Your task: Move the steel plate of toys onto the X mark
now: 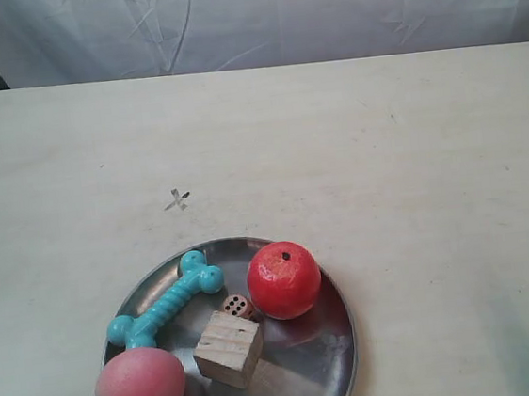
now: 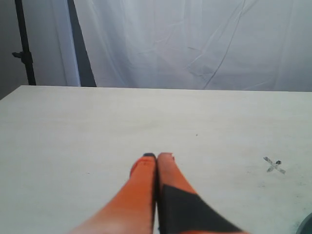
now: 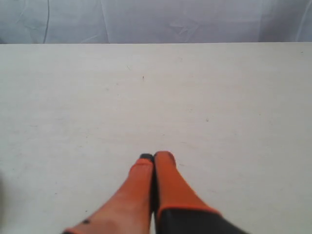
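The steel plate (image 1: 328, 335) lies at the near edge of the exterior view. It carries a teal bone (image 1: 167, 301), a red apple (image 1: 283, 279), a pink peach (image 1: 141, 392), a wooden cube (image 1: 228, 349) and a small die (image 1: 238, 306). The X mark (image 1: 179, 200) sits on bare table just beyond the plate's far rim. My left gripper (image 2: 156, 157) is shut with nothing in it, over bare table, with the X mark (image 2: 274, 165) off to one side and a sliver of the plate (image 2: 307, 225) at the frame corner. My right gripper (image 3: 155, 157) is shut and empty too. Neither arm shows in the exterior view.
The pale table (image 1: 411, 154) runs back to a white cloth backdrop (image 1: 255, 15). A dark stand (image 2: 24, 44) rises behind the table's far corner in the left wrist view.
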Robot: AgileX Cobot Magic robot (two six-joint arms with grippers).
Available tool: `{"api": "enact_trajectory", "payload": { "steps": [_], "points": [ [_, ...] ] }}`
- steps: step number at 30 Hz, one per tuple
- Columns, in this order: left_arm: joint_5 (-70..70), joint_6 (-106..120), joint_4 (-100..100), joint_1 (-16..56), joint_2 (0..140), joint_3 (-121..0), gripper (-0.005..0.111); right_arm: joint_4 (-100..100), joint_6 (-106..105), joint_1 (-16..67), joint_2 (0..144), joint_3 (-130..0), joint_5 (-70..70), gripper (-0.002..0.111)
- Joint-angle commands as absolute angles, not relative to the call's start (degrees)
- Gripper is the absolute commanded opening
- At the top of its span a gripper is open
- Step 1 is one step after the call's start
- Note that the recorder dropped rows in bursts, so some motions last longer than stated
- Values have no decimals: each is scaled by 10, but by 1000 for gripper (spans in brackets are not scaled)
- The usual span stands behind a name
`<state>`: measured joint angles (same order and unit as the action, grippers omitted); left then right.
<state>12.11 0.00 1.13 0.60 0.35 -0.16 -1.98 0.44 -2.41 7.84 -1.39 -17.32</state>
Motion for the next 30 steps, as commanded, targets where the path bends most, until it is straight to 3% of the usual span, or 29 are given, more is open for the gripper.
{"api": "enact_trajectory", "payload": {
  "steps": [1, 6, 8, 10, 13, 16, 19, 23, 25, 30],
  "points": [
    [88, 0, -31, 5, 0, 0, 0, 0, 0, -26, 75, -12, -112, 0],
    [-59, -29, 144, 5, 0, 0, 0, 30, 11, -26, 75, -12, 75, 0],
    [-183, -41, 246, 5, 0, 0, 0, -39, 115, -26, 75, -13, 148, 0],
    [-221, -119, 364, 5, 0, -1, 0, -154, 309, -26, 75, -14, 180, 0],
    [-45, -119, 396, 5, 0, -42, 0, -179, 397, -21, 76, -24, 119, -1],
    [52, -113, 383, 5, 60, -123, 0, -107, 379, -11, 116, -125, -40, -1],
    [214, -95, 205, 5, 285, -293, 0, 0, 313, -11, 294, -301, -255, -1],
    [493, 102, 191, 5, 630, -553, 0, -98, 107, -11, 538, -495, -489, -1],
    [570, 139, 200, 5, 755, -646, 0, -181, 38, -11, 626, -526, -541, -1],
    [600, 204, 241, 5, 903, -692, 3, -327, -48, 7, 713, -493, -525, -1]
  ]
}}
